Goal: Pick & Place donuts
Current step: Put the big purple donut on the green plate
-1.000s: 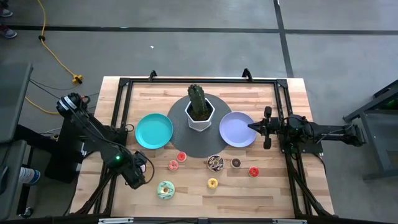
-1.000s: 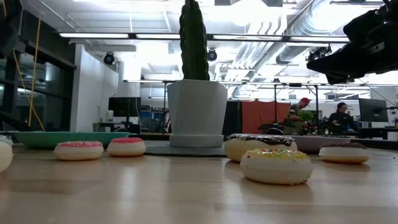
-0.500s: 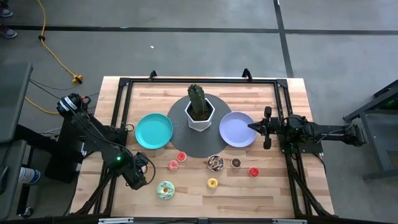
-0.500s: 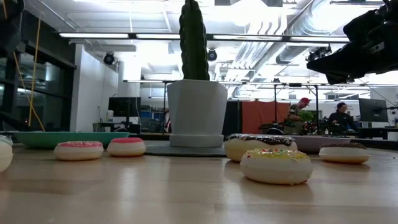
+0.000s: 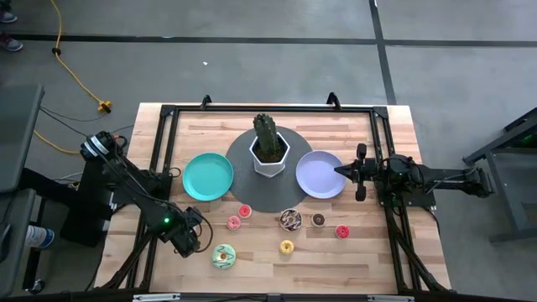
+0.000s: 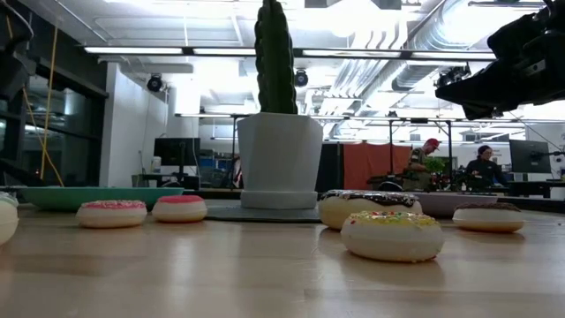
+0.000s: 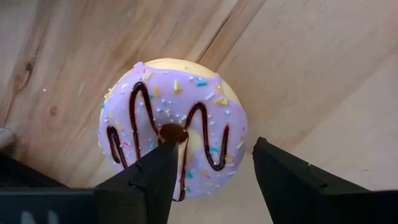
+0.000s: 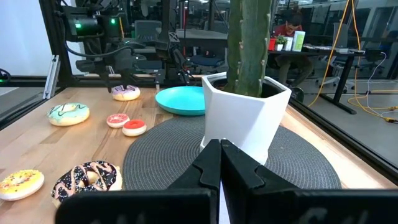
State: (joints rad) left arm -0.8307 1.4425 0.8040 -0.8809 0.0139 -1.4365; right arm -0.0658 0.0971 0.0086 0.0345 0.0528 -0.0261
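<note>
A purple-iced donut (image 7: 174, 146) with chocolate drizzle lies flat on the wood at the near left. My left gripper (image 7: 214, 180) hangs open over it, pointing down, and hides it in the high view (image 5: 186, 239). Other donuts lie along the near half of the table: mint (image 5: 224, 256), pink (image 5: 234, 222), red (image 5: 245, 211), chocolate-white (image 5: 290, 220), brown (image 5: 319, 220), red (image 5: 341, 231) and yellow (image 5: 287, 247). My right gripper (image 5: 340, 170) waits shut and level at the lavender plate's right rim. My left gripper comes at the purple donut from above. One fingertip (image 7: 163, 155) stands at the donut's hole (image 7: 174, 132), the other (image 7: 267, 155) outside its rim. Whether either finger touches the donut, I cannot tell.
A teal plate (image 5: 208, 177) and a lavender plate (image 5: 320, 174) flank a white pot with a cactus (image 5: 270, 149) on a round grey mat (image 5: 252, 200). A black frame (image 5: 168, 151) runs around the tabletop. People sit far behind the table.
My left arm has leaned a little toward the near edge, bringing its gripper slightly lower over the purple donut. The donuts have stayed where they were.
</note>
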